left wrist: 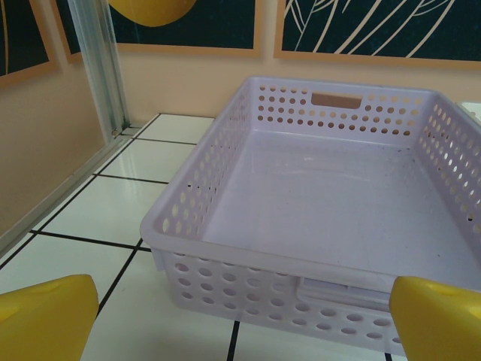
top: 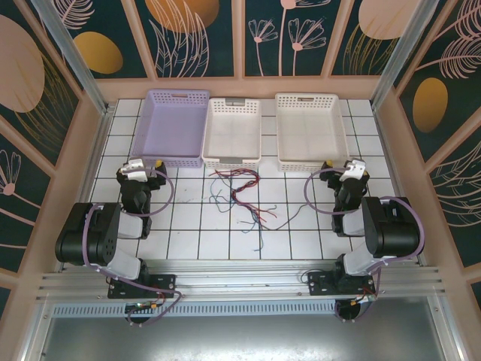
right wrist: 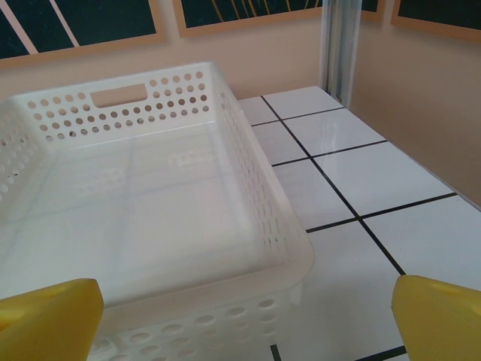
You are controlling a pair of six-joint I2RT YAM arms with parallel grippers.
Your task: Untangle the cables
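Both grippers wide open and empty; cables tangled on the tiles.
Left gripper [top: 146,166] and right gripper [top: 340,167]: jaws fully apart, touching nothing, either side of the middle white basket [top: 233,160]. Three baskets: lilac basket [top: 173,160] to its left, right white basket [top: 310,165]. The cables [top: 242,197]: one red, dark and blue tangle just in front of it, strand count unclear.

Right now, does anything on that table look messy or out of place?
Only the cables: thin red, dark and bluish wires sprawl in a loose snarl on the tiles, just in front of the middle basket. Nothing else looks spilled or broken.
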